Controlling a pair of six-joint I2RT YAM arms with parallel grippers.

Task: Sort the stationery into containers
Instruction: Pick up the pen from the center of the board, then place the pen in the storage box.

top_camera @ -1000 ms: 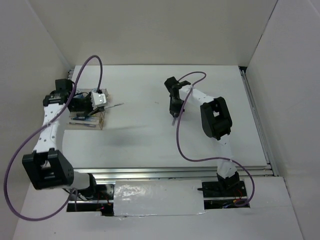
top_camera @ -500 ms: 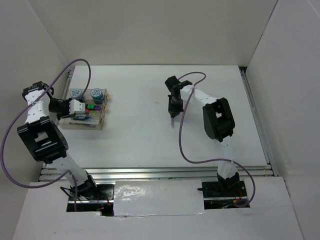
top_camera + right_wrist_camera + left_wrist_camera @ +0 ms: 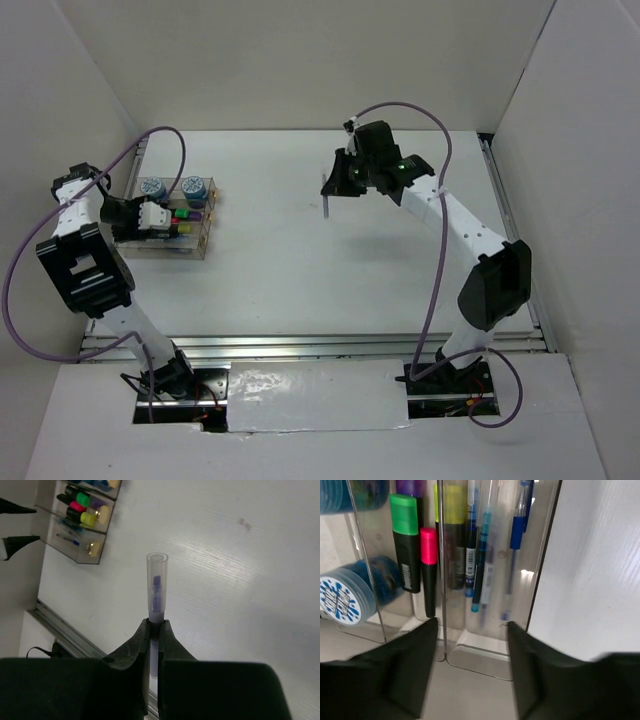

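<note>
The clear organizer box [image 3: 196, 247] stands at the table's left. In it are two round blue-white tubs [image 3: 152, 187], green [image 3: 405, 545], pink [image 3: 428, 565] and yellow [image 3: 452, 535] highlighters, and thin blue pens [image 3: 480, 555]. My left gripper [image 3: 163, 218] sits at the box's left side, open, its fingers [image 3: 525, 675] apart with nothing between them. Above the table's middle back, my right gripper [image 3: 335, 187] is shut on a thin pen [image 3: 156, 587] with a clear cap. The pen sticks out past the fingertips, off the table. The box [image 3: 60, 535] shows at the right wrist view's upper left.
White walls close in the table on the left, back and right. An aluminium rail [image 3: 320, 345] runs along the near edge. Purple cables [image 3: 440, 250] loop off both arms. Bare white tabletop [image 3: 280, 270] lies between the box and the right arm.
The left arm swung back to the box's left side and its gripper opened. The right gripper shut on the pen and lifted it, stretching toward the back.
</note>
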